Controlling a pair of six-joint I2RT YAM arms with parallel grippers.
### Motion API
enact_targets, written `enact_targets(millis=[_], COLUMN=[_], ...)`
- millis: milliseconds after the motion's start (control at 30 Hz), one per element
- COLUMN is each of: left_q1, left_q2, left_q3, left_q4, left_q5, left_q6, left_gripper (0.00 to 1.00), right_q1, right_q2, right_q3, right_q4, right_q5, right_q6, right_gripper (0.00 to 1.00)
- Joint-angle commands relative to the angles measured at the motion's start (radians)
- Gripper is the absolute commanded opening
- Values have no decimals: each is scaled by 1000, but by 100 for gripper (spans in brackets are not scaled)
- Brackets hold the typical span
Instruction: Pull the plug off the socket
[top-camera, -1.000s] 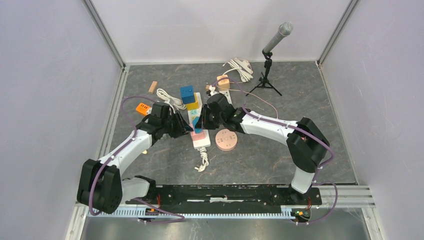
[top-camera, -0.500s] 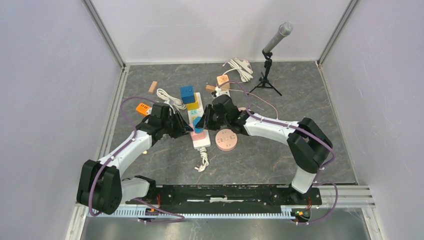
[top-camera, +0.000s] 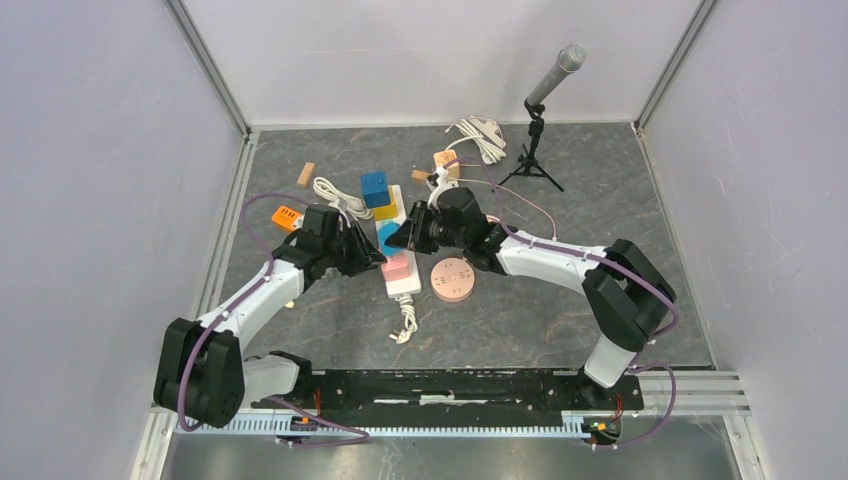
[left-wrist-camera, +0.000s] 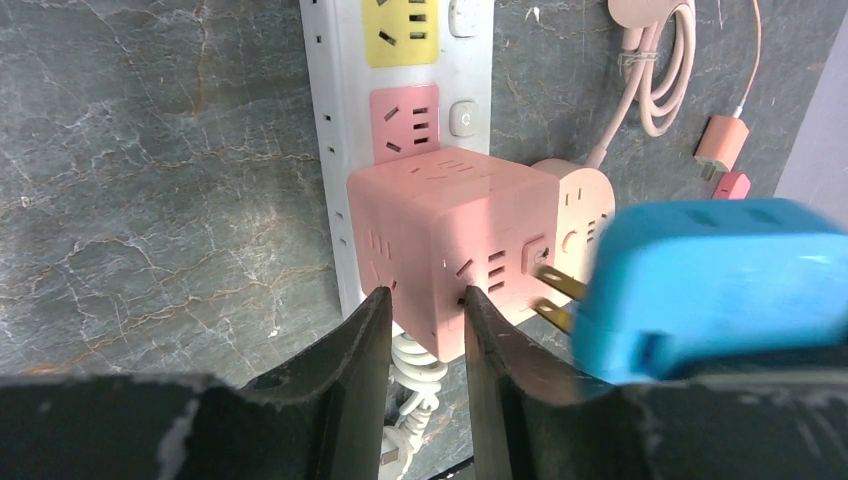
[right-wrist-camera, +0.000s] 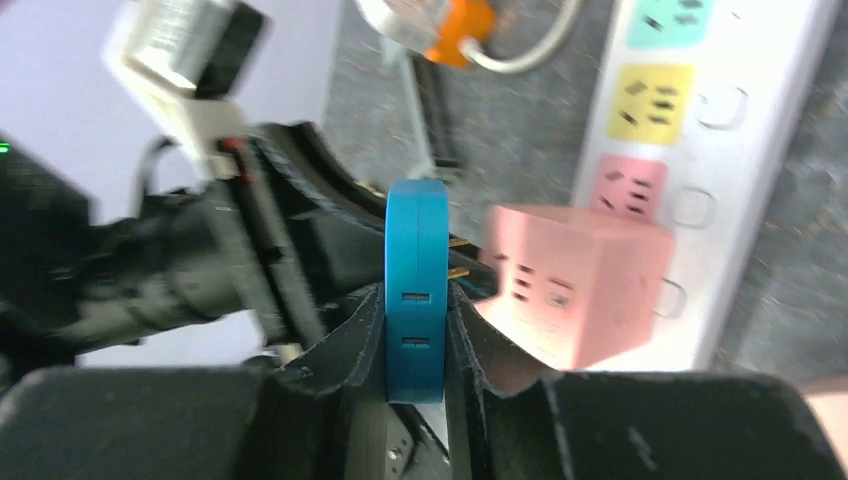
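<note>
Right claw (right-wrist-camera: 415, 300) is clamped on a flat blue plastic plug (right-wrist-camera: 417, 270), one finger on each broad face. Its two brass prongs (left-wrist-camera: 555, 285) are bare & look just apart from the pink cube-shaped socket adapter (left-wrist-camera: 440, 230). The cube sits plugged into a long white power strip (right-wrist-camera: 760, 110) on the grey marble-pattern table (left-wrist-camera: 150, 200). Left claw (left-wrist-camera: 427, 305) has its fingers a little apart, up against the cube's near lower side; can't tell if it pinches a corner or only braces it.

Plug seems essentially out, so what's left is clearing it away. Best approach, prob.: draw the plug straight back along the prong line w/o twisting, so the tips don't catch. Left claw should hold the cube steady so cube & strip don't lift.
</note>
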Motion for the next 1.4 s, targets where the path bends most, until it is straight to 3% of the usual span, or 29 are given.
enact_targets(millis=[0,300,500,767,1133,1367], left_q1=[2,4,4,7,9,10], left_q2=[42,7,-43,-56,-95,-102], left_q3=[-38,20,157,347,409,423], left_q4=[-133,-167,-209,-334,-397,-419], left_q5=[-141,-122,-72,-164,-233,-243], left_q6=[20,23,51,90,117,121], left_gripper=[38,42,58,77,99,100], right_q1=[-8,-39,-94,-159,-249,-257], right_q2=[-69,-151,-287,-432,-516,-473], right_q3=[20,6,-26,-126,-271,-321], right_q4=[186,55,-129,-419,-633,-716], right_q5=[-43,63,238,518,740,855], right_q6=[34,-87,-300,-530,-596,-591], right_gripper=[0,0,0,0,2,5])
